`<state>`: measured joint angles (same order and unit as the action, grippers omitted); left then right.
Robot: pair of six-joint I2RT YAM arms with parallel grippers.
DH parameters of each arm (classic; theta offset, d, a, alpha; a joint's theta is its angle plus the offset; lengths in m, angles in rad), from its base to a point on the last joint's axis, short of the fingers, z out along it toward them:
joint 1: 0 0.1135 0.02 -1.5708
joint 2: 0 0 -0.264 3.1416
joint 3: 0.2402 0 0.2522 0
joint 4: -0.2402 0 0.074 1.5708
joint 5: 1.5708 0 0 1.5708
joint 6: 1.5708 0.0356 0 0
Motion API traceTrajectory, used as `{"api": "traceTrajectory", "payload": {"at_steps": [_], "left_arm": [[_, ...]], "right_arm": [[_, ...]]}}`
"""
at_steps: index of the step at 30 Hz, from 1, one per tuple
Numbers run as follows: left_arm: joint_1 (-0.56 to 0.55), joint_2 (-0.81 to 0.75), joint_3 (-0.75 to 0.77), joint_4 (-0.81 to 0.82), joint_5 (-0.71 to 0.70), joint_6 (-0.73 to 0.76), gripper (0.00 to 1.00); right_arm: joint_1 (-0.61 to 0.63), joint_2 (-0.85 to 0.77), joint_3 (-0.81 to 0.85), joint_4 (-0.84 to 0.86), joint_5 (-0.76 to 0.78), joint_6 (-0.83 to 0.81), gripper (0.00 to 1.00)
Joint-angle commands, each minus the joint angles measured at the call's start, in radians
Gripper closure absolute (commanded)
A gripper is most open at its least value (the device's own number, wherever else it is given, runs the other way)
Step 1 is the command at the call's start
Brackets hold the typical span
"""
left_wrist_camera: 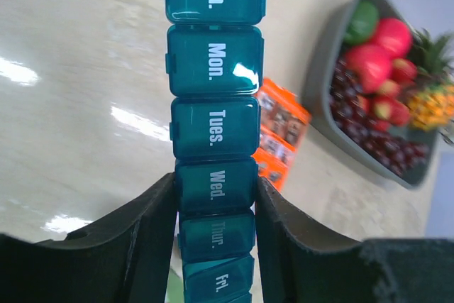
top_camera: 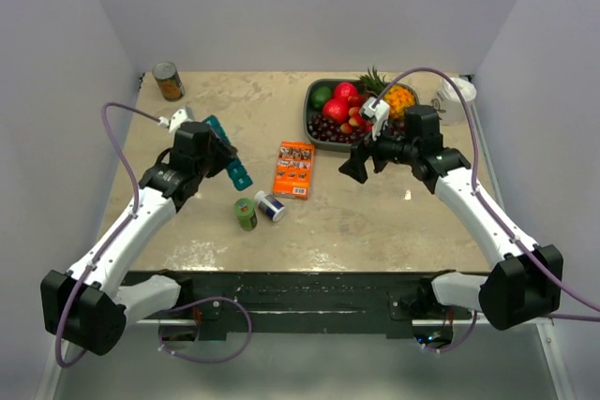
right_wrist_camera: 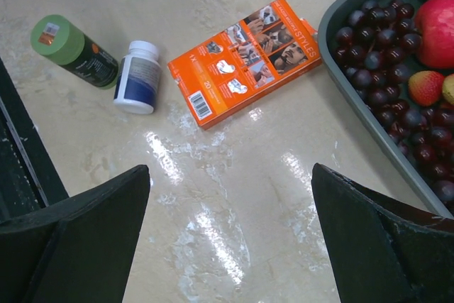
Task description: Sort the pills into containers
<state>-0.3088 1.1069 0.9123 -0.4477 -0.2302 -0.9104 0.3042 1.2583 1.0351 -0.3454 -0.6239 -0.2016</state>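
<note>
One pill organizer (left_wrist_camera: 213, 62), clenched crosswise at Wed. by the left gripper (left_wrist_camera: 215, 196), sticks out on both sides of it; right gripper (right_wrist_camera: 230, 175) spread wide, empty.

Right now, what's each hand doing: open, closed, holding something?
Left hand: closed on the pill organizer, around its Wed. box.
Right hand: open, holding nothing.
</note>
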Motion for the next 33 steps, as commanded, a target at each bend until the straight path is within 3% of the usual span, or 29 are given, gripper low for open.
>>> {"api": "traceTrajectory", "payload": {"at_steps": [1, 11, 14, 20, 27, 30, 33], "left_arm": [[-0.140, 0.008, 0.088, -0.014, -0.003, -0.122, 0.94], [-0.613, 0.260, 0.212, 0.066, -0.115, -0.315, 0.95], [-0.699, 0.376, 0.263, 0.066, -0.127, -0.334, 0.95], [-0.788, 0.571, 0.347, 0.061, -0.103, -0.352, 0.95], [-0.811, 0.708, 0.373, 0.086, -0.055, -0.363, 0.95], [-0.811, 0.755, 0.378, 0.093, -0.055, -0.372, 0.88], [-0.811, 0.791, 0.398, 0.078, -0.075, -0.377, 0.71]], "right_arm": [[-0.042, -0.063, -0.018, 0.043, -0.019, 0.002, 0.01], [-0.256, -0.152, -0.055, 0.045, -0.014, -0.009, 0.01], [-0.313, -0.163, -0.066, 0.037, 0.009, -0.018, 0.01], [-0.375, -0.157, -0.081, 0.014, 0.042, -0.044, 0.01], [-0.378, -0.149, -0.090, 0.016, 0.033, -0.050, 0.01], [-0.379, -0.149, -0.095, 0.014, 0.020, -0.051, 0.01], [-0.379, -0.148, -0.098, 0.013, 0.007, -0.053, 0.01]]}}
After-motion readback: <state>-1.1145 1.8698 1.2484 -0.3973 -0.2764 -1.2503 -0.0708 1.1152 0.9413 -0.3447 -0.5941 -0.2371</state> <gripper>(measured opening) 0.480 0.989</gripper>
